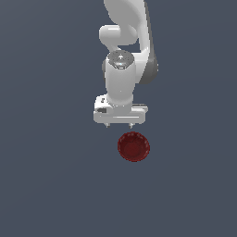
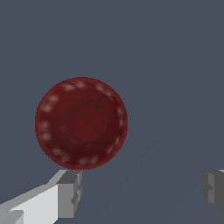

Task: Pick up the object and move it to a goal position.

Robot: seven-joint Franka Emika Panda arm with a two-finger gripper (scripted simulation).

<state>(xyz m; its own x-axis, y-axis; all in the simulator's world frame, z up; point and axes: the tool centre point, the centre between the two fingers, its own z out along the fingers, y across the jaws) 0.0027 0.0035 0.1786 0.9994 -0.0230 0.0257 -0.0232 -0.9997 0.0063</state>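
The object, a small dark red round bowl (image 1: 134, 146) with a ridged rim, lies on the flat grey-blue surface. My gripper (image 1: 119, 126) hangs above it and a little toward the exterior view's left, fingers spread wide and holding nothing. In the wrist view the bowl (image 2: 81, 123) shows whole, off to one side of the gap, close to one grey fingertip (image 2: 70, 192). The gripper (image 2: 142, 190) is open, and only part of the other fingertip (image 2: 213, 189) shows at the picture's edge.
The white arm (image 1: 124, 51) rises behind the gripper. The grey-blue surface (image 1: 51, 176) spreads in every direction with no other objects in view.
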